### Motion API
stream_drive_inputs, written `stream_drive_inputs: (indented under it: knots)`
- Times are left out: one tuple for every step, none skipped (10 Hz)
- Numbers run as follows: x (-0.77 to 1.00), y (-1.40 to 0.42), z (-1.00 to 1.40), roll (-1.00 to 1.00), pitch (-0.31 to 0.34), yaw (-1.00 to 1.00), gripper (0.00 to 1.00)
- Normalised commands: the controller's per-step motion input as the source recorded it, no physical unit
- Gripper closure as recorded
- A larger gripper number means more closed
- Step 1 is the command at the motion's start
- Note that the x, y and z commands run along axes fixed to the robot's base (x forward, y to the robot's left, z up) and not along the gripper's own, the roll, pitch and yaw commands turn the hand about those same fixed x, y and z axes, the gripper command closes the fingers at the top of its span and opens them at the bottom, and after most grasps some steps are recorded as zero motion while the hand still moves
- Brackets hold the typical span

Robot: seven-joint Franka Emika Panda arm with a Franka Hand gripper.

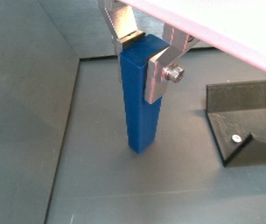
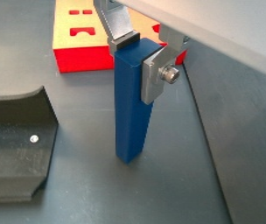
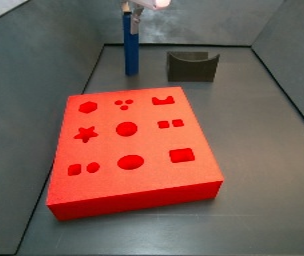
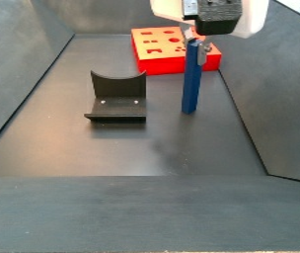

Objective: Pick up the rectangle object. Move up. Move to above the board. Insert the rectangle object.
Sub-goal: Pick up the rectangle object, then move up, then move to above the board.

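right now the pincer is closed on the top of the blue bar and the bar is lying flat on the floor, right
Not quite. The pincer is closed on the top of the blue bar, but the bar stands upright, its lower end at the floor; whether it touches is unclear. Both side views show it vertical, apart from the red board.

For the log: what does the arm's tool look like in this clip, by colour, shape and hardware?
The tool, at the blue bar's top, has two flat silver plate fingers; one carries a round screw head, seen in both wrist views. In a side view, they hang from a white housing with a black block. No cables or markings show.
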Motion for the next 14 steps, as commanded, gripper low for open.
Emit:
stream_drive_inputs:
  knots:
    - [0.0, 0.0, 0.0, 0.0, 0.0, 0.0, 1.0]
    - [0.0, 0.0, 0.0, 0.0, 0.0, 0.0, 1.0]
    - [0.0, 0.0, 0.0, 0.0, 0.0, 0.0, 1.0]
    - [0.0, 0.0, 0.0, 0.0, 0.0, 0.0, 1.0]
    - [0.0, 0.0, 0.0, 0.0, 0.0, 0.0, 1.0]
    - [0.0, 0.0, 0.0, 0.0, 0.0, 0.0, 1.0]
    - [0.0, 0.0, 0.0, 0.0, 0.0, 0.0, 1.0]
    - [0.0, 0.0, 0.0, 0.0, 0.0, 0.0, 1.0]
    - [0.0, 0.0, 0.83, 0.0, 0.0, 0.0, 1.0]
    - [-0.01, -0.07, 0.82, 0.0, 0.009, -0.01, 1.0]
    - [-0.02, -0.06, 0.71, -0.01, 0.024, -0.01, 1.0]
    - [-0.01, -0.03, 0.5, -0.02, 0.03, 0.0, 1.0]
    - [0.0, -0.02, 0.33, -0.04, 0.039, 0.01, 1.0]
    - [0.01, -0.12, 1.0, 0.06, -0.028, -0.22, 1.0]
